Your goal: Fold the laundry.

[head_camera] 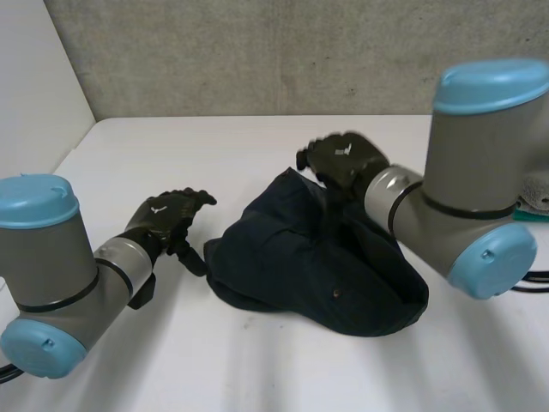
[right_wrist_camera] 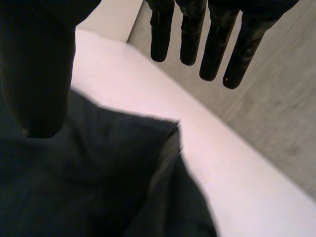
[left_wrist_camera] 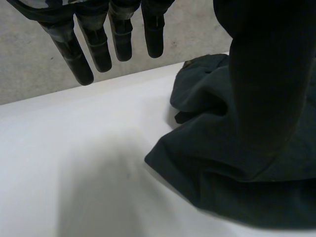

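Note:
A dark navy garment [head_camera: 317, 257] lies crumpled in a heap on the middle of the white table [head_camera: 257, 360]. My left hand [head_camera: 171, 215] hovers just left of the heap's near-left edge, open, with nothing in it. In the left wrist view its straight fingers [left_wrist_camera: 96, 44] hang above bare table, and the garment [left_wrist_camera: 222, 163] lies beside the thumb. My right hand [head_camera: 343, 163] is over the heap's far edge, open. In the right wrist view its fingers [right_wrist_camera: 215, 44] are straight and apart from the thumb, with a corner of the garment [right_wrist_camera: 98, 177] below the palm, not held.
A grey folded cloth [head_camera: 536, 193] lies at the table's right edge behind my right arm. A concrete wall runs along the table's far side. Bare table surface stretches left of and in front of the heap.

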